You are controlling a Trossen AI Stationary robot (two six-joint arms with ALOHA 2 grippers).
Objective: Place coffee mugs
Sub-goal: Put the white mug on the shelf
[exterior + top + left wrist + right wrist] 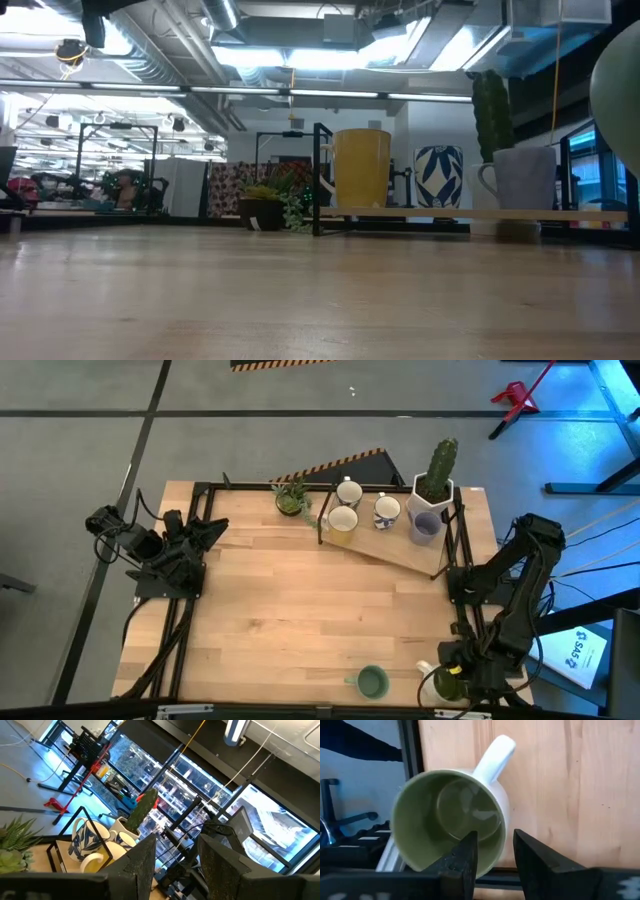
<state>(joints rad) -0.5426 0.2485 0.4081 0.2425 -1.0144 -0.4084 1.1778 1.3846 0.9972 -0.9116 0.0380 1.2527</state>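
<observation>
My right gripper [448,678] is at the table's near right corner, part open over a mug [450,815] that is white outside and pale green inside; in the low view the green mug is the pale blur [622,85] at the right edge. A green mug [372,681] stands on its base near the near edge. On a wooden board [400,550] at the far side stand a yellow mug [342,520] [349,492], two blue-patterned mugs [387,510] and a lavender mug [425,526]. My left gripper [215,530] waits open at the left edge. My right gripper is about to grip the mug by its wall at the rim [496,851], on the side away from the handle [492,752]. One finger [465,852] is inside the mug and the other [527,855] outside. The fingers come from above, pointing down. The mug still stands on the table, mouth up.
A cactus in a white pot [435,480] stands at the board's far right end, and a small green plant [292,497] at its left. A black metal frame [200,490] runs round the table's edges. Bare wood [300,610] fills the middle of the table.
</observation>
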